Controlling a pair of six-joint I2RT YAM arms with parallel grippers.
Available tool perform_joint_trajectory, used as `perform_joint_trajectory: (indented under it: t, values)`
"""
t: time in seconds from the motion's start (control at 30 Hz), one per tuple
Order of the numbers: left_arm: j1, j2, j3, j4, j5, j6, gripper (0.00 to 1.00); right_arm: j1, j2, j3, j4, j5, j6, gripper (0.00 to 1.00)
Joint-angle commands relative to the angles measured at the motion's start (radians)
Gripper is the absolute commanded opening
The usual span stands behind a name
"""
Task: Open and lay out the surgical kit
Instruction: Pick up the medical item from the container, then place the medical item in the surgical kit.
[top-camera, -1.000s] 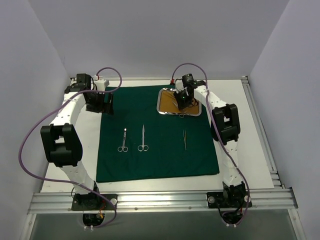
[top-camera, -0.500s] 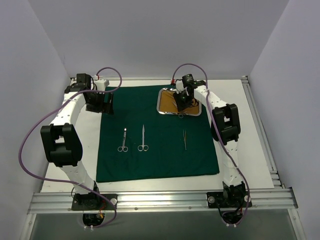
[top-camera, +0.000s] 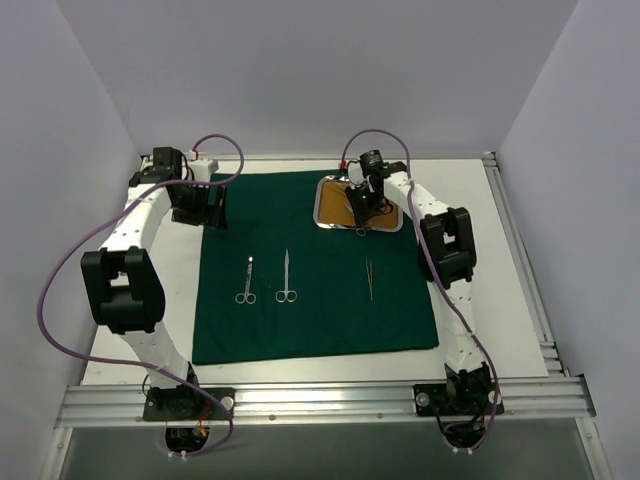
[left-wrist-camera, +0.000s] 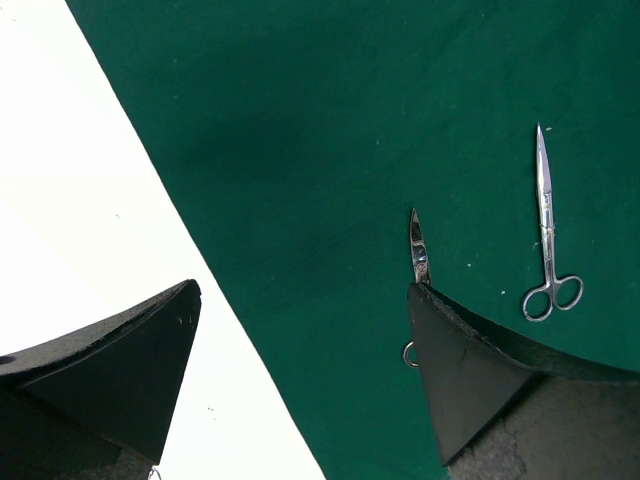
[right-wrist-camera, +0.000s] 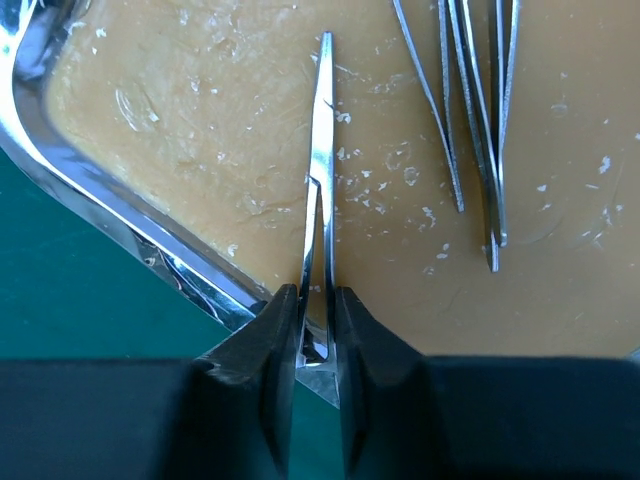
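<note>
My right gripper (right-wrist-camera: 315, 300) pinched narrow on slim silver scissors (right-wrist-camera: 322, 150), over the tan liner (right-wrist-camera: 200, 130) of the steel tray (right-wrist-camera: 120, 215), far right on the green drape (top-camera: 310, 310), my left gripper (left-wrist-camera: 300, 290) spread wide above the drape's far left edge, scissors (left-wrist-camera: 545, 230) lying near it.

Dark green drape (top-camera: 320, 310), shiny steel tray (right-wrist-camera: 110, 215), tan white-flecked liner (right-wrist-camera: 200, 130), silver instrument (right-wrist-camera: 321, 130)

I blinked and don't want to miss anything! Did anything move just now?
Only a little: the right arm's elbow swung slightly left. The right hand is pinched on a slim silver tool at the edge of the shiny steel tray. The wide-open left hand and the dark green cloth stayed put.
</note>
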Motion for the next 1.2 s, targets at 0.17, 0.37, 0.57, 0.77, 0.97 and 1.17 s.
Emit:
perform_joint_trajectory:
  t: [0.17,0.37,0.57,0.77,0.97,1.17]
  values:
    - [0.005,-0.045,0.023,-0.002,0.023,0.021,0.94,0.019,-0.043,0.027,-0.026,0.045,0.024,0.0]
    - [0.008,-0.063,0.016,0.0,0.019,0.021,0.94,0.04,-0.161,-0.022,0.067,0.086,0.108,0.0]
    - [0.017,-0.085,0.017,-0.003,0.009,0.023,0.94,0.063,-0.279,-0.157,0.181,0.145,0.206,0.0]
    - [0.018,-0.117,0.008,0.001,0.026,0.017,0.94,0.135,-0.392,-0.331,0.327,0.208,0.434,0.0]
    - [0.021,-0.162,-0.016,0.017,0.045,0.004,0.94,0.327,-0.535,-0.555,0.489,0.458,0.703,0.0]
    - [0.028,-0.186,-0.03,0.021,0.07,-0.006,0.94,0.476,-0.569,-0.718,0.523,0.62,0.864,0.0]
